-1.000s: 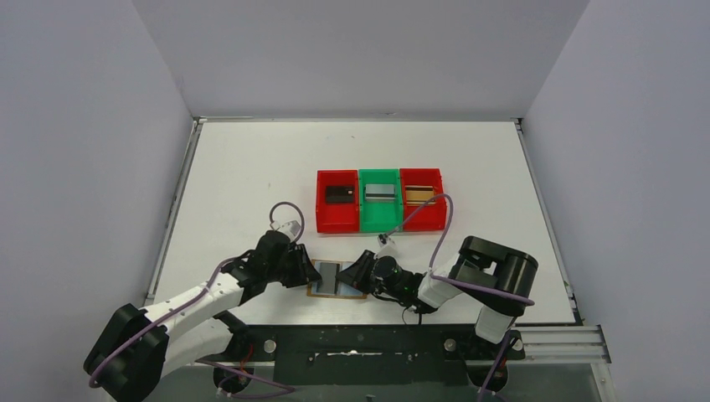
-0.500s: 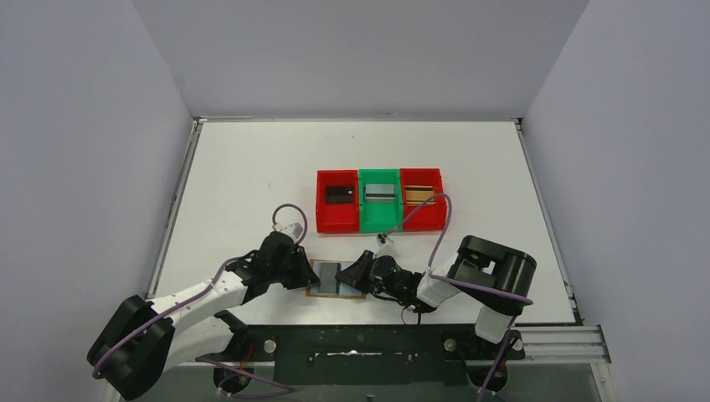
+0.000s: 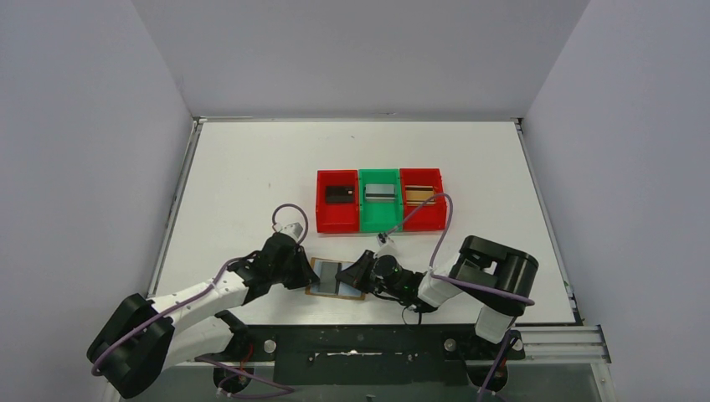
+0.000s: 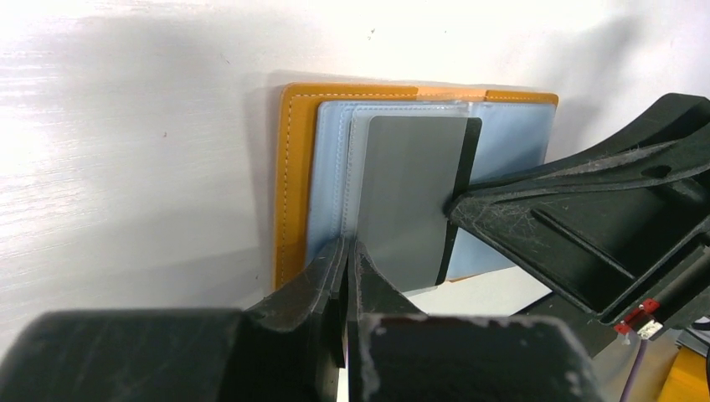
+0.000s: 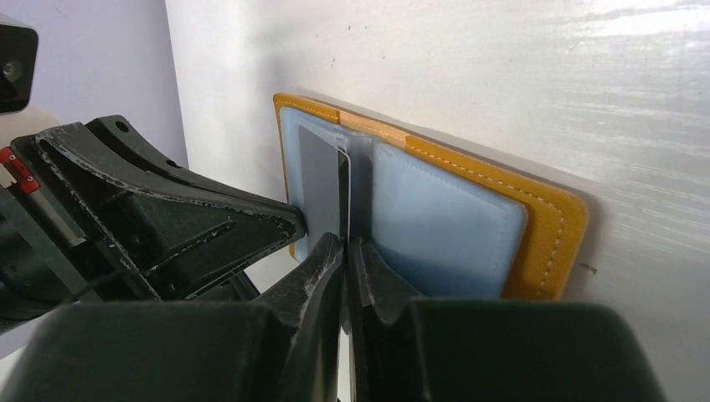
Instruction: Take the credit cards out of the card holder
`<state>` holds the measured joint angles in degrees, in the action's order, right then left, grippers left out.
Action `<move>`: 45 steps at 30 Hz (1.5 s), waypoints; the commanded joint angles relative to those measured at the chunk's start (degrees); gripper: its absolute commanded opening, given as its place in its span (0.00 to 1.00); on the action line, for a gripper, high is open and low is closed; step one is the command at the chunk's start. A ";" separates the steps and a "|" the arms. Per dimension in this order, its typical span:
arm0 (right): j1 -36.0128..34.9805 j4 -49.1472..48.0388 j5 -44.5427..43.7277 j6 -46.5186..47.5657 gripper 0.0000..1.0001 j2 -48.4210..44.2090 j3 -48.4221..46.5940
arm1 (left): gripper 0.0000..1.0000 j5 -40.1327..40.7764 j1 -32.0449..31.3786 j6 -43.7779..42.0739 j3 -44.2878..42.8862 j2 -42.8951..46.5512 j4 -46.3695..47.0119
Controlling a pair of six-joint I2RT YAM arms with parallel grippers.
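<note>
The tan card holder lies open near the table's front edge, pale blue pockets up. A grey card with a dark edge stands partly out of its middle pocket. My left gripper is shut on the pocket flap at the card's left side. My right gripper is shut on the card's opposite edge. A black card, a silver card and a gold card lie in the bins.
Three bins stand in a row behind the holder: a red one, a green one and a second red one. The two grippers face each other across the holder, tips a card's width apart. Walls enclose the table.
The left gripper has closed. The holder, the card and the right gripper have stayed in place.
</note>
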<state>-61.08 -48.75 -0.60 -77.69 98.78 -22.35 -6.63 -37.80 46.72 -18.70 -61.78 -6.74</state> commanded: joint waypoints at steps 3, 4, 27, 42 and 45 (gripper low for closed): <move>0.74 1.20 -0.14 1.03 0.03 -3.71 0.72 | 0.00 9.73 -1.95 0.60 -1.37 -3.62 -5.06; 0.78 1.99 -0.18 0.92 0.03 -4.07 0.73 | 0.00 10.58 -2.27 0.84 -1.75 -4.07 -5.61; 2.70 10.47 -0.26 1.04 0.03 -7.65 1.20 | 0.00 13.60 -3.79 1.87 -3.74 -4.15 -7.79; 2.03 -5.27 0.77 -1.57 0.06 -0.73 2.16 | 0.00 10.62 -4.65 1.21 -3.81 -4.72 -6.46; 1.86 -5.60 -0.18 -2.22 0.00 -2.03 4.31 | 0.00 11.24 -4.65 1.72 -3.64 -3.54 -6.60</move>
<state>-58.65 -50.48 1.32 -79.07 97.89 -20.40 2.85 -41.98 49.01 -22.76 -65.78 -8.62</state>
